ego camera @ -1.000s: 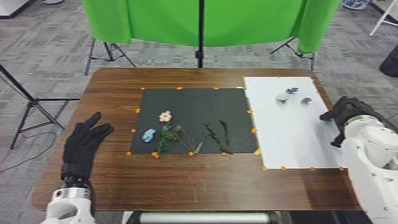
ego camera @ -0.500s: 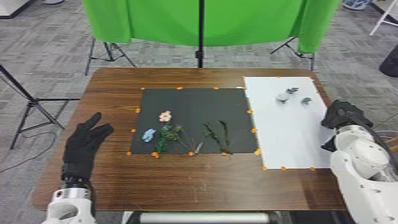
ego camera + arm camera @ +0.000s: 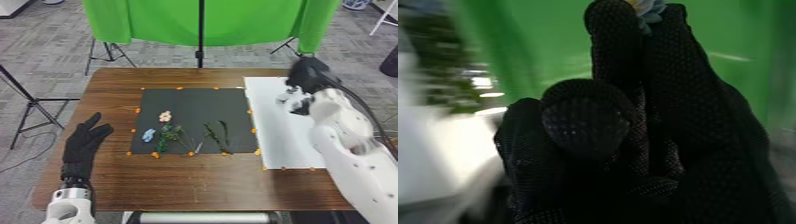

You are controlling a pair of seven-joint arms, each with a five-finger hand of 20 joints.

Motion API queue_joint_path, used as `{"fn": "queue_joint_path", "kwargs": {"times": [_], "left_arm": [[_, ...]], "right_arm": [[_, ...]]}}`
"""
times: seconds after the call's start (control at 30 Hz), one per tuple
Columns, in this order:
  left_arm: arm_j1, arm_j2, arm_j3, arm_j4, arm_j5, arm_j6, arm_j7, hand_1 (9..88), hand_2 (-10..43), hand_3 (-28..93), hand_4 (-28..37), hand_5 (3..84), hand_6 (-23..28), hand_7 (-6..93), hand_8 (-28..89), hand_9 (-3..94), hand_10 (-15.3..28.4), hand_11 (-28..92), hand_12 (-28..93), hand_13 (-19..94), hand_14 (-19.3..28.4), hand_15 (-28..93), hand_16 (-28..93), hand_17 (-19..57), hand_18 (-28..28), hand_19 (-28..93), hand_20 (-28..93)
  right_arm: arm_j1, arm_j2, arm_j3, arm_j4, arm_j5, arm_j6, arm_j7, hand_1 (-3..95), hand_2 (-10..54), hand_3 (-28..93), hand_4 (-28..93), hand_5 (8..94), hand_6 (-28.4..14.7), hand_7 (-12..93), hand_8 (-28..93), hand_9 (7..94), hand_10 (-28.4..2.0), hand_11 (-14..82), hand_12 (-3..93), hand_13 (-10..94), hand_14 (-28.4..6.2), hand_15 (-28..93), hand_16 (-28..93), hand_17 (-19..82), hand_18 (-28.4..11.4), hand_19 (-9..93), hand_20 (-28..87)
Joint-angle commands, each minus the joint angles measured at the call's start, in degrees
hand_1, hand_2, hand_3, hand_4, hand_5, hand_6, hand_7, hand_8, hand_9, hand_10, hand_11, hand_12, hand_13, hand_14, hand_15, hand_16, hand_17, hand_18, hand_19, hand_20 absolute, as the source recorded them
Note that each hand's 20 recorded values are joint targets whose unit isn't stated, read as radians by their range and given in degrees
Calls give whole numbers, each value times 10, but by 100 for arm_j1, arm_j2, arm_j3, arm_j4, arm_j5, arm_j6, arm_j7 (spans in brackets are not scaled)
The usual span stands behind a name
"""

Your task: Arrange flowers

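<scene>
“Flowers (image 3: 165,116) are spread across the black sheet (image 3: 194,102) on the wooden table (image 3: 178,185). What could go wrong?”

“Biggest first: the white right arm (image 3: 342,132) crosses the edge of the white sheet (image 3: 286,145). If the forearm dips, it may drag that sheet and whatever stands on it.”

“How are the hands?”

“The left hand (image 3: 82,142) is at the table's left side, fingers loosely straight, thumb apart. The right hand (image 3: 308,75) is at the far part of the white sheet, fingers curled and close together.”

“Pinching anything?”

“That cannot be told. In the right wrist view, pale blue petals (image 3: 650,15) show between the fingertips, perhaps gripped, perhaps merely behind them. If gripped that near the tips, they could slip out.”

“And the vessel?”

“The small pale vase-like vessel (image 3: 285,96) is just beside the right glove. It looks light, so a brush from the side would probably tip it.”

“Smallest worry?”

“The blue bloom (image 3: 148,135) and the thin green stems (image 3: 225,132), well apart from the right hand. Stems lying close together may snag, and a pick-up meant for one could bring two.”
</scene>
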Motion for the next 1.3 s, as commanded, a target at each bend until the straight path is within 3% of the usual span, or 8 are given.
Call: {"fn": "queue_joint_path", "kwargs": {"times": [0.03,0.27,0.5,0.77,0.83,1.3], "left_arm": [[42,-40,22,4,14,55,-24,181,30,641,-283,430,37,90,-42,468,138,211,169,380,163,206,68,56,141,101,259],[45,-15,38,7,-9,37,-42,165,35,641,-283,429,37,88,-41,468,139,211,169,381,164,207,68,56,141,103,260],[-7,22,48,54,5,-27,-70,157,33,650,-283,428,36,90,-40,469,139,211,169,381,164,208,68,56,142,102,260],[-77,48,89,89,10,-88,-121,159,30,650,-283,429,36,90,-41,468,138,210,170,380,164,207,68,55,142,102,260],[-190,54,116,137,31,-40,-192,159,30,651,-283,429,36,91,-41,469,138,210,169,380,164,207,68,55,142,102,259],[-75,31,88,90,12,-87,-117,161,31,648,-283,429,36,91,-40,469,139,209,170,380,164,206,68,55,143,102,259]], "right_arm": [[1538,-963,-2050,64,22,-722,-1064,696,-95,447,-123,797,-1,210,138,916,-78,86,409,916,-8,558,347,631,-89,932,529],[1636,-1320,-2959,119,-328,-1500,-1494,687,-95,454,-125,795,0,212,138,915,-77,86,412,915,-6,560,350,631,-90,932,535],[1526,-1272,-3241,114,-474,-1833,-1570,679,-95,466,-134,786,8,226,134,912,-76,87,415,912,-6,565,349,630,-90,932,535],[1420,-1505,-3212,393,-742,-1740,-1654,655,-95,485,-140,767,13,239,129,897,-76,89,429,901,-8,574,348,623,-90,932,539],[1414,-1662,-3113,577,-901,-1730,-1837,652,-95,485,-142,764,15,239,125,893,-75,88,429,899,-8,575,348,621,-90,932,539],[1339,-1765,-3180,663,-1175,-1744,-1873,595,-95,504,-152,727,31,209,93,869,-78,95,419,890,-10,582,342,613,-97,932,549]]}}
